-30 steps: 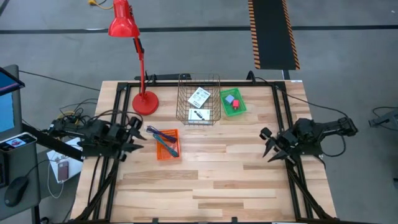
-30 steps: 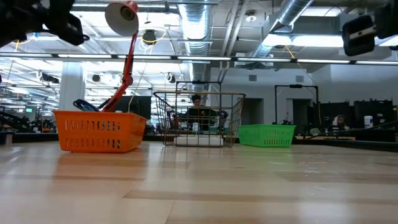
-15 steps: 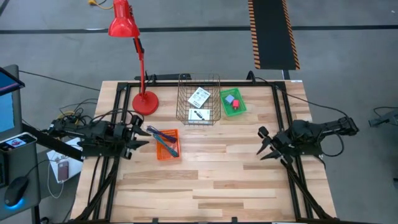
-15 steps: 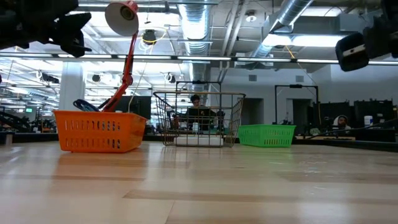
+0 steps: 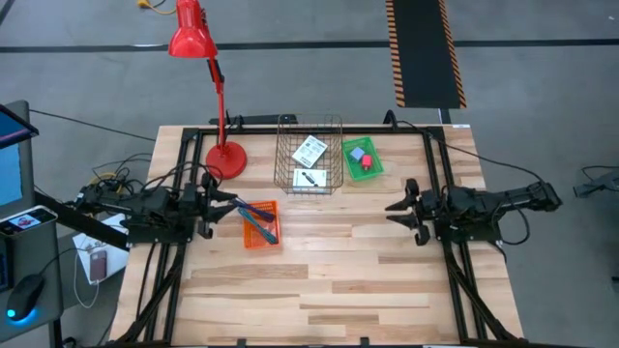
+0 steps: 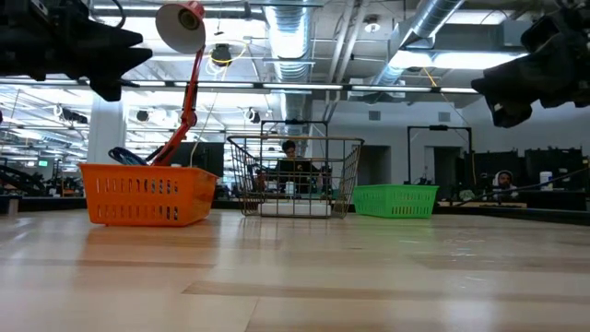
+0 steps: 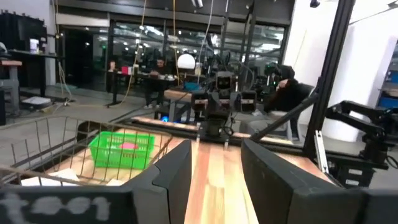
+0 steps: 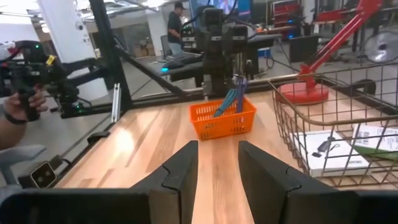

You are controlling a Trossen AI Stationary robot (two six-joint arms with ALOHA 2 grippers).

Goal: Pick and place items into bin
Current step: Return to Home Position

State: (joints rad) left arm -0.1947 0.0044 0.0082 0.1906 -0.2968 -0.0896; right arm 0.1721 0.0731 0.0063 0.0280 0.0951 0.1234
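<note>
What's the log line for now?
left pincer: open, by orange bin | right pincer: open | blue items in orange bin | cards in basket

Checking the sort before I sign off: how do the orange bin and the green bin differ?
The orange bin holds blue cables that stick up past its rim; the green bin holds a pink piece lying low. The orange bin stands apart from the wire basket; the green bin sits close beside it. Both are slotted plastic bins.
</note>
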